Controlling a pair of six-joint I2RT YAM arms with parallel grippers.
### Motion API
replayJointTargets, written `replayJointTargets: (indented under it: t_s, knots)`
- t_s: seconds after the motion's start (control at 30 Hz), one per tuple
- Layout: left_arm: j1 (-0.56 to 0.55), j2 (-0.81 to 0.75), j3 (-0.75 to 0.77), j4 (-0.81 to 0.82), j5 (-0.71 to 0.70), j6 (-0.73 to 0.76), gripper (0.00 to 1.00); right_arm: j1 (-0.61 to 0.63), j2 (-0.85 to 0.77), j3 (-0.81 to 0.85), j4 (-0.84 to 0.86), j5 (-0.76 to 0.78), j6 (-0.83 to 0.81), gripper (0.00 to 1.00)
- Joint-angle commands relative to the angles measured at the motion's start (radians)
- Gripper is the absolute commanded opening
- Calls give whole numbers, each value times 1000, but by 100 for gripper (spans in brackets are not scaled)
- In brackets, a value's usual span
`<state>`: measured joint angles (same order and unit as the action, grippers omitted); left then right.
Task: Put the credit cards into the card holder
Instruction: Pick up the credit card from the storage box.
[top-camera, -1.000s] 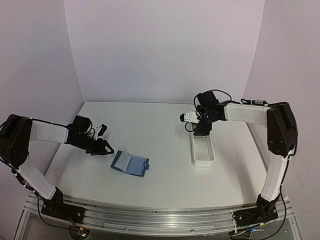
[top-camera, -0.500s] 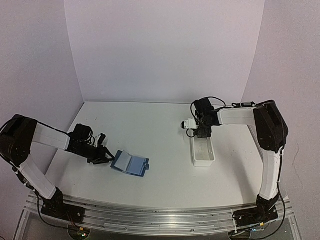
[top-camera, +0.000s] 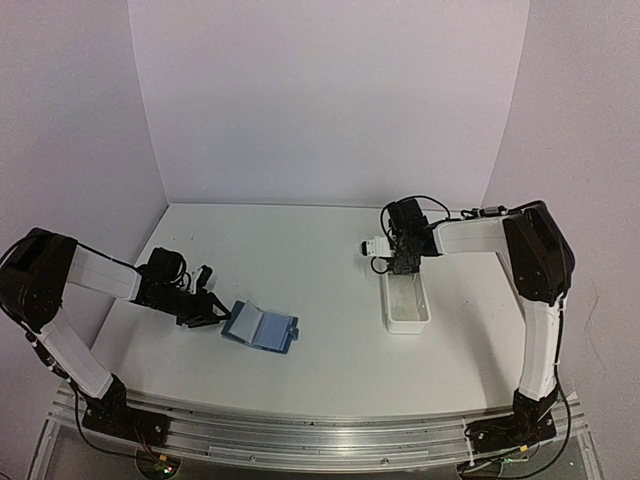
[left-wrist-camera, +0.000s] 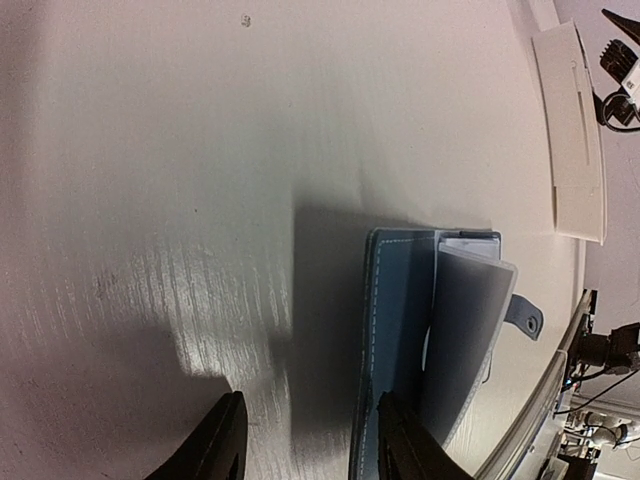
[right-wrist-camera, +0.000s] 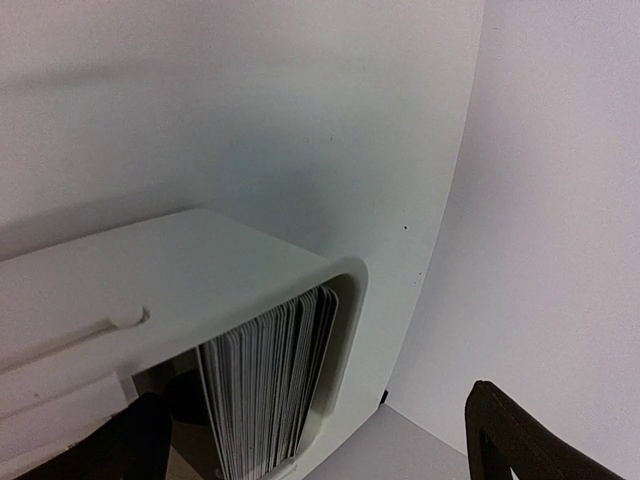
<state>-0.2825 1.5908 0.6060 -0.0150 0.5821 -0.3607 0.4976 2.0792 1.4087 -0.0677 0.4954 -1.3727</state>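
The blue card holder (top-camera: 262, 328) lies open on the table, its snap tab toward the right. In the left wrist view the holder (left-wrist-camera: 400, 330) shows a paler inner flap (left-wrist-camera: 468, 320) standing up. My left gripper (top-camera: 205, 308) is open and low at the holder's left edge (left-wrist-camera: 310, 448); one finger (left-wrist-camera: 395, 440) overlaps that edge. Several credit cards (right-wrist-camera: 265, 385) stand on edge, stacked in the far end of the white tray (right-wrist-camera: 345, 300). My right gripper (top-camera: 400, 265) is open and empty just above them (right-wrist-camera: 325, 440).
The long white tray (top-camera: 405, 300) lies right of centre, lengthwise toward me; it also shows in the left wrist view (left-wrist-camera: 570, 130). The back wall rises close behind the tray. The table's front rail runs just below the holder.
My left gripper came down at the holder's left edge. My right gripper came down and in over the tray's far end. Both have barely moved in the last half second.
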Motion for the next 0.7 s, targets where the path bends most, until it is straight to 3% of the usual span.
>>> replayJointTargets:
  t_s: [0.0, 0.67]
  knots:
    - [-2, 12, -6, 10, -8, 6, 45, -2, 20, -1, 42, -31, -5, 98]
    - [-1, -6, -11, 10, -9, 20, 47, -7, -16, 74, 28, 16, 49, 94]
